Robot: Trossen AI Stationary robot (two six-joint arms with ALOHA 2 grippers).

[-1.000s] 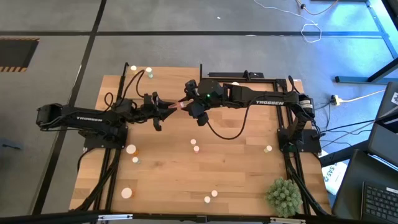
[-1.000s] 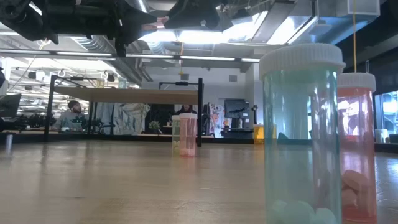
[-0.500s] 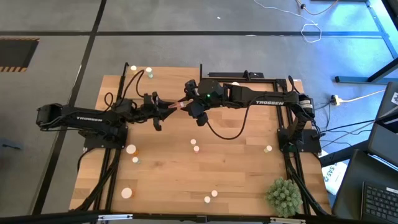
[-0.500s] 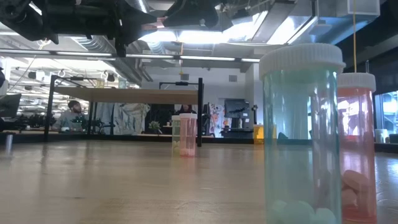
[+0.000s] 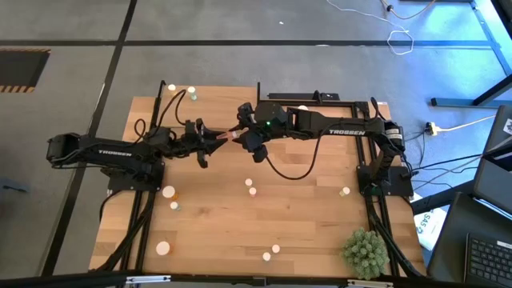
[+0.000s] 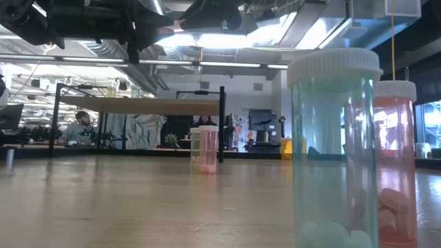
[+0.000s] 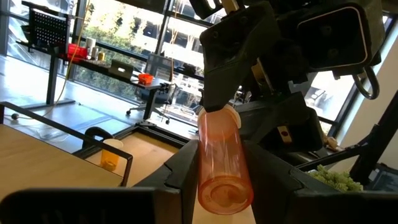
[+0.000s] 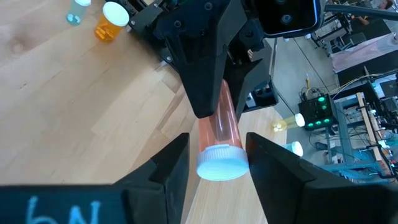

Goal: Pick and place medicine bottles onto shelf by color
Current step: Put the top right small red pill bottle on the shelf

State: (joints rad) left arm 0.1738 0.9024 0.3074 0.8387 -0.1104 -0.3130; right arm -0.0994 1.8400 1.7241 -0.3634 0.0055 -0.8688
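- Our left end effector (image 5: 225, 138) pinches the reddish bottle (image 7: 222, 163) at its base, above the tabletop (image 5: 216, 216).
- Our right end effector (image 5: 238, 133) is still part open around its capped end.

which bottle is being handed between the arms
Look above the table where the two arms meet, near its far middle. The reddish bottle hangs there between the left gripper and the right gripper, the only bottle held in the air; the others stand on wood.
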